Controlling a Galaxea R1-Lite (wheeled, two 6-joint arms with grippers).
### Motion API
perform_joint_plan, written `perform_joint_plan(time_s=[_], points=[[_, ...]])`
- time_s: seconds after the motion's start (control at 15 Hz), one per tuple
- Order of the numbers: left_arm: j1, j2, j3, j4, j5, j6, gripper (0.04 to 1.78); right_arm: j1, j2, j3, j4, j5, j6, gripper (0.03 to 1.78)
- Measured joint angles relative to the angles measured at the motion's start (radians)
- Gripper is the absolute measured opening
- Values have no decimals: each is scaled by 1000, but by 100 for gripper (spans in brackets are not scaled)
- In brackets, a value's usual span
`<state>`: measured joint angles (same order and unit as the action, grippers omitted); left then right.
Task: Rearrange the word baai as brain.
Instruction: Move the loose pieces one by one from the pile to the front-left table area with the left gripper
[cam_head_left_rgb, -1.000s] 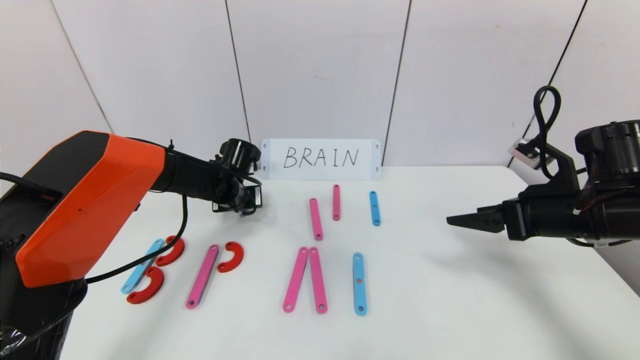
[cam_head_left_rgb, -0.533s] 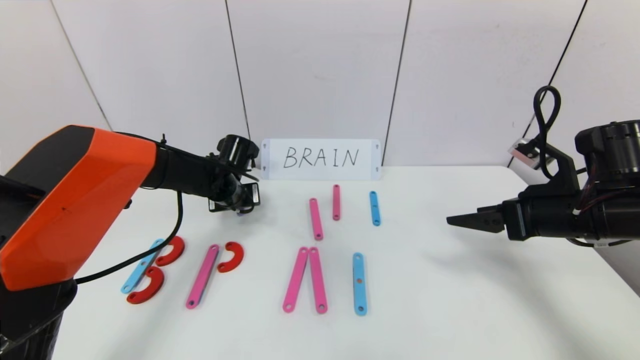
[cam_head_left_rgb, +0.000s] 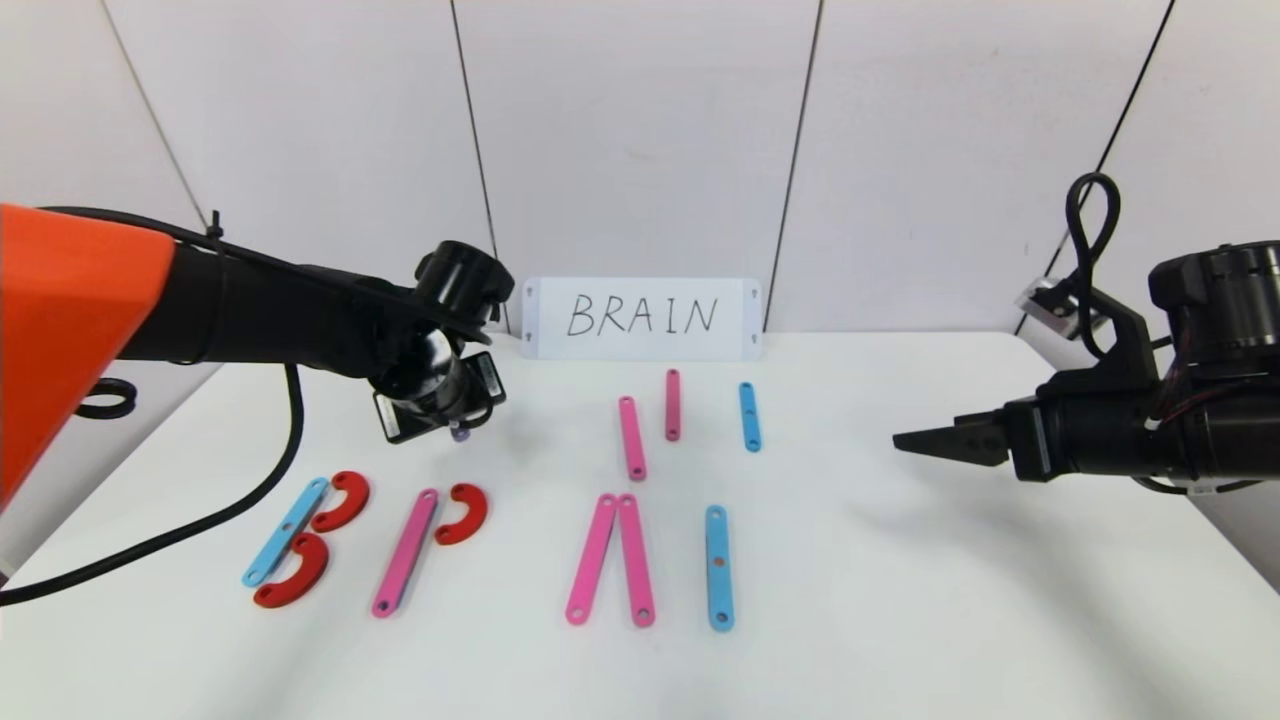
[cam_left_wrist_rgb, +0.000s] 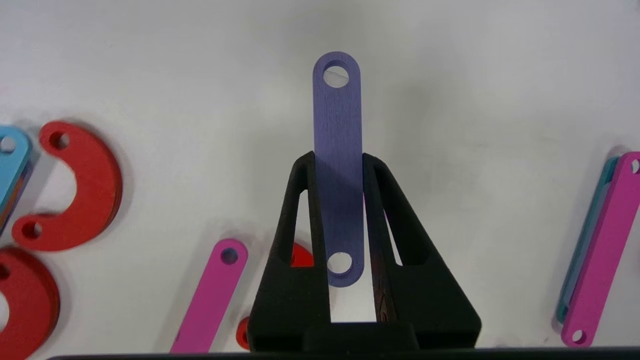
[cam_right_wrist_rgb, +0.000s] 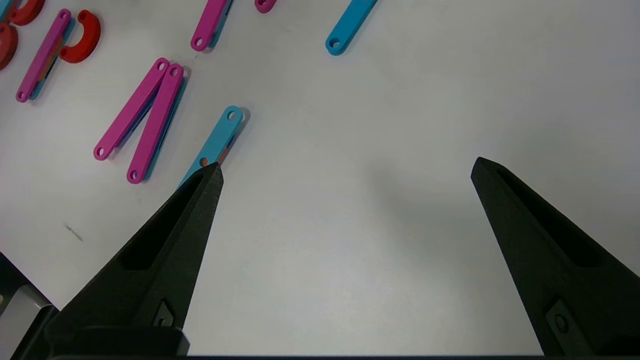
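The plastic letters lie in a row on the white table (cam_head_left_rgb: 900, 600): a blue strip (cam_head_left_rgb: 285, 531) with two red curves (cam_head_left_rgb: 340, 502), a pink strip (cam_head_left_rgb: 405, 552) with one red curve (cam_head_left_rgb: 462, 513), two pink strips (cam_head_left_rgb: 612, 560) joined at the top, and a blue strip (cam_head_left_rgb: 719, 567). My left gripper (cam_head_left_rgb: 458, 430) hovers above the table behind the pink strip and red curve, shut on a purple strip (cam_left_wrist_rgb: 338, 165). My right gripper (cam_head_left_rgb: 905, 441) is open and empty above the table's right side.
Three shorter strips lie farther back: pink (cam_head_left_rgb: 631, 437), dark pink (cam_head_left_rgb: 672, 404) and blue (cam_head_left_rgb: 749, 416). A white card (cam_head_left_rgb: 642, 318) with BRAIN handwritten on it stands against the back wall.
My left arm has risen, carrying the purple strip toward the pink strip and red curve. The right arm has not moved.
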<state>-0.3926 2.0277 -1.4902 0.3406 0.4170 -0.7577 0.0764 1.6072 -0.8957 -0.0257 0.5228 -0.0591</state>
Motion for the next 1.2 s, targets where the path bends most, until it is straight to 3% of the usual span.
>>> perform_joint_plan(time_s=[0.13, 0.53, 0.8, 1.2], points=[[-27, -54, 65, 16, 32, -68, 27, 0, 2, 0, 0, 0, 0, 174], [-139, -207, 324, 3, 36, -81, 27, 1, 6, 1, 0, 0, 0, 174], [-199, -256, 460, -83, 40, -83, 27, 0, 9, -9, 0, 4, 8, 174], [-236, -264, 544, -156, 43, -137, 27, 1, 16, -11, 0, 13, 6, 174]])
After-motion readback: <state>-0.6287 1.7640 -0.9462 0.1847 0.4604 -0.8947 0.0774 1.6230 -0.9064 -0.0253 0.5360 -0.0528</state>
